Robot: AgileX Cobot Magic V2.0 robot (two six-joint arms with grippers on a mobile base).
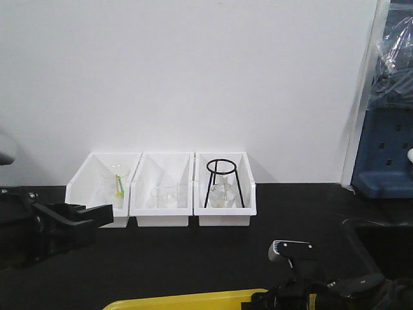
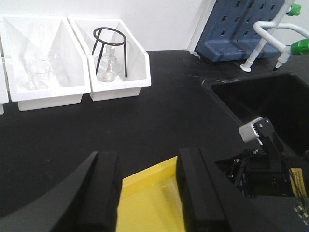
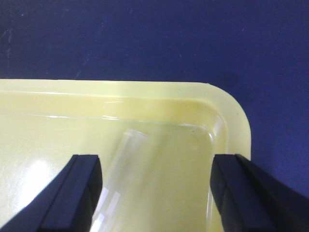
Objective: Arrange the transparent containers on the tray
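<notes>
The yellow tray [image 1: 187,300] lies at the table's near edge. In the right wrist view a clear test tube [image 3: 120,164] lies slanted on the tray floor near the rounded corner of the tray rim [image 3: 145,87]. My right gripper [image 3: 155,162] hangs open over it, the tube close to the left finger and untouched. My left gripper [image 2: 147,159] is open too, with nothing held, above the tray's far edge [image 2: 145,203]. In the front view the left gripper [image 1: 80,215] hovers at the left, in front of the bins.
Three white bins line the back wall: the left [image 1: 103,187] and middle [image 1: 161,190] hold beakers, the right [image 1: 224,187] a black ring stand over a flask. A black sink [image 2: 260,101] and a blue pegboard rack [image 2: 236,29] are on the right.
</notes>
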